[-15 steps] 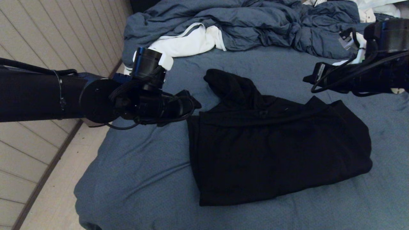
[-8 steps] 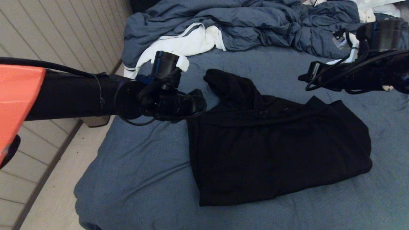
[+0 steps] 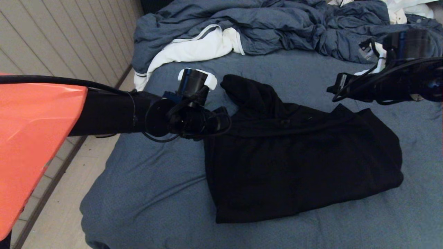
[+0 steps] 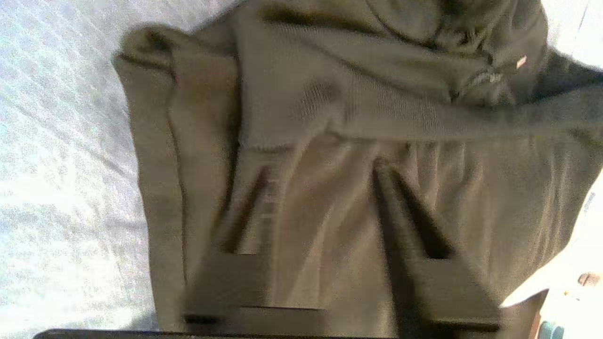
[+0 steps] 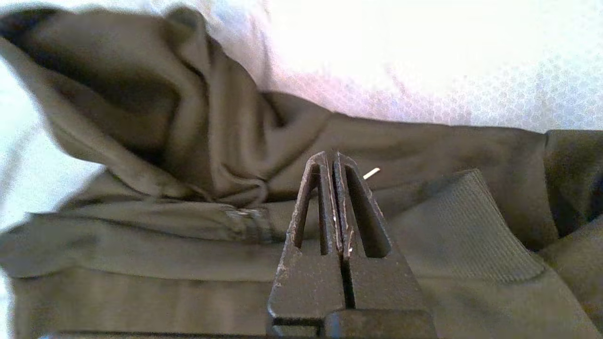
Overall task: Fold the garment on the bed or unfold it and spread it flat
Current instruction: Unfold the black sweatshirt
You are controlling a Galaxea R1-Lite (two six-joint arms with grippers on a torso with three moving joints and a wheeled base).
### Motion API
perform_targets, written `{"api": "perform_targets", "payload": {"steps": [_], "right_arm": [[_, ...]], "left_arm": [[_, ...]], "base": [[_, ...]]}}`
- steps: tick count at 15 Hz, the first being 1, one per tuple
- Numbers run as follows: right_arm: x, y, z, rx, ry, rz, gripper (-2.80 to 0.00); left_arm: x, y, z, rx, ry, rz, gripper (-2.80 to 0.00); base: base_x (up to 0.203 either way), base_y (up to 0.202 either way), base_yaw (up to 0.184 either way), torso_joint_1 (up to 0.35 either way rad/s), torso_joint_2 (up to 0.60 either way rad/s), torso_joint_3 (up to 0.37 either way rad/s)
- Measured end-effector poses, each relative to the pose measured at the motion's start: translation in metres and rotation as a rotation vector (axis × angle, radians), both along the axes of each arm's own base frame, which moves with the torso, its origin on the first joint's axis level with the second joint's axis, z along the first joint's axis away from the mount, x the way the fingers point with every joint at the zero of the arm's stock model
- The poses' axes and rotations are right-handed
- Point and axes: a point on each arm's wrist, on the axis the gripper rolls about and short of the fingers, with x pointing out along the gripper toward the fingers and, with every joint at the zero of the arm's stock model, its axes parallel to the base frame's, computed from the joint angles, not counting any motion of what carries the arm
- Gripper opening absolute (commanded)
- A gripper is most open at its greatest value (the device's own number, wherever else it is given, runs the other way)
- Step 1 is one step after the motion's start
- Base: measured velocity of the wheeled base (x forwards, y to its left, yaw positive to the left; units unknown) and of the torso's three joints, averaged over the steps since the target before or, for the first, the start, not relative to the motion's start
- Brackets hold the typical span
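Across the middle of the bed (image 3: 155,193) lies the garment (image 3: 297,162), folded into a rough block with its hood toward the far side. At its left far corner the left gripper (image 4: 325,188) hovers with fingers parted, holding nothing. Above its right far corner the right gripper (image 5: 335,162) hangs with fingers pressed together and empty, the rumpled duvet (image 3: 263,27) beyond.

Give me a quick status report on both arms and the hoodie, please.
Left tool open over the hoodie, empty. Right tool shut, empty, above the hoodie's right far corner. Hoodie folded on the bed. Nothing in the way.
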Motion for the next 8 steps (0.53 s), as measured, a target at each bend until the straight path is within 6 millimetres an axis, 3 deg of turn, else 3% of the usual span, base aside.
{"api": "perform_targets", "payload": {"steps": [5, 8], "right_arm": [[0.016, -0.023, -0.015, -0.013, 0.097, -0.049, -2.8], [0.021, -0.028, -0.019, -0.013, 0.107, -0.058, -2.8]], "left_arm": [[-0.002, 0.002, 0.007, -0.008, -0.012, 0.001, 0.0], [0.002, -0.002, -0.003, 0.003, 0.003, 0.0, 0.0]], "base": [[0.0, 0.0, 0.0, 0.0, 0.0, 0.0], [0.0, 0.0, 0.0, 0.0, 0.0, 0.0]]}}
